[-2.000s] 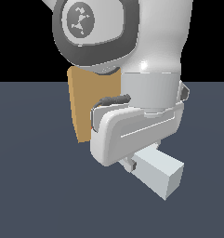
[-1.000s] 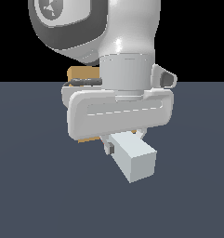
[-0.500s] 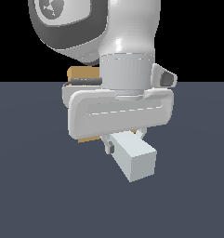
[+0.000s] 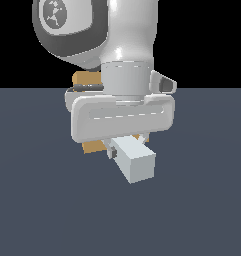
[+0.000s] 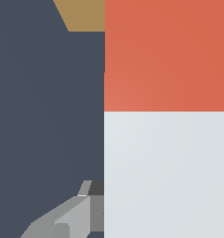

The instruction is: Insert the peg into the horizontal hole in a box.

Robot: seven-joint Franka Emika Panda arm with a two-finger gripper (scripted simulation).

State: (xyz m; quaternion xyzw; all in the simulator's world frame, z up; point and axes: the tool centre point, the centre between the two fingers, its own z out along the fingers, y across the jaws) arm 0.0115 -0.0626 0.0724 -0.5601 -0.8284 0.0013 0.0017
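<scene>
My gripper is shut on the peg, holding it level above the floor. In the exterior view the peg's white end faces the camera; its red-orange end is hidden behind the hand. The wrist view shows the peg with its red-orange part pointing at the tan box. One grey finger shows beside the white part. The box stands behind the hand, and only slivers of it show above and below the hand. The hole is hidden by the peg and the hand.
A dark grey-blue floor spreads all around, with a black background above it. The white arm and its round dark joint fill the upper middle of the exterior view.
Two seconds ago the hand stood turned, with more of the box showing. It has since swung square in front of the box, and lately the peg has crept slightly toward the exterior view's left.
</scene>
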